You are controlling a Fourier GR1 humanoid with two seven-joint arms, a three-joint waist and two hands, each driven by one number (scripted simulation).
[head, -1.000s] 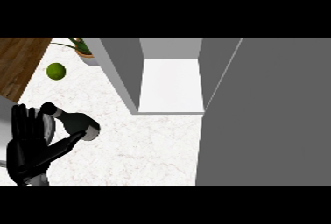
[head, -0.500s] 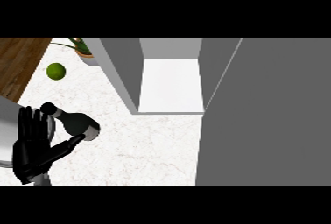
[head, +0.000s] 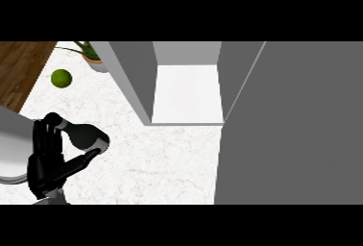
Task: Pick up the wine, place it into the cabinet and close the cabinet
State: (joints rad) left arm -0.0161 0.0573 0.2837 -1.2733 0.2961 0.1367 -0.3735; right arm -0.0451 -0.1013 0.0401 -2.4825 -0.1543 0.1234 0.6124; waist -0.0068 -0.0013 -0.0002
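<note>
One wine bottle (head: 86,136) against robot hand (head: 50,166)

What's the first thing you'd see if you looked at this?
The black left hand at the lower left catches the eye first, fingers straight, right beside the dark wine bottle on the white counter. In the middle, the cabinet stands open with a bright white inside, and its big grey door fills the right side. A small green fruit sits at the upper left.
</note>
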